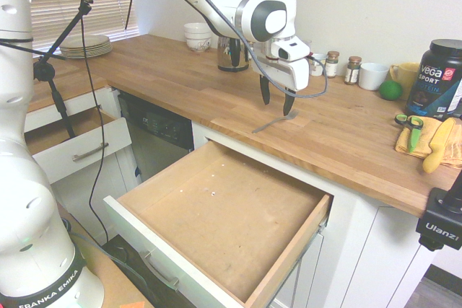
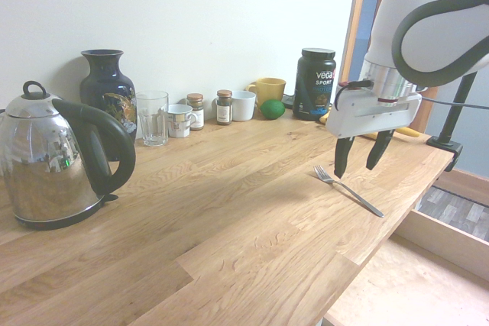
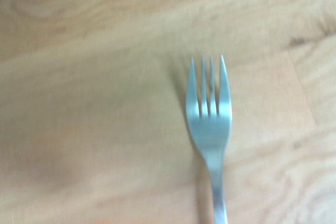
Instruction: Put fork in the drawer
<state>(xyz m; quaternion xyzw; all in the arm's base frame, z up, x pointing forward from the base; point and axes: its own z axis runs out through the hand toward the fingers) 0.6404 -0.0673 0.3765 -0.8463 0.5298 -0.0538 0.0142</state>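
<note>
The pincer (image 2: 357,159) is hanging just above the counter (image 2: 229,211), its two fingers standing wide apart with nothing between them, and here the fork (image 2: 348,191) is lying flat on the wood beneath, tines towards the wall side, handle running out towards the counter's front edge. Below that edge the drawer (image 1: 224,207) is standing pulled out, showing its bare wooden bottom, waiting for its customer!

Now the pick-up is looking like the business in hand, and it is calling for care. The arm is wanting to centre over the slim handle, a little behind the tines, with one finger going down on each side of it, so the grip is closing across the handle rather than along it. It is needing to go low, almost brushing the wood, because metal this thin is offering very little to pinch. Too high and the tips are closing on air; too hard and they are pressing into the counter. A slow, straight closing is giving the best chance.
</note>
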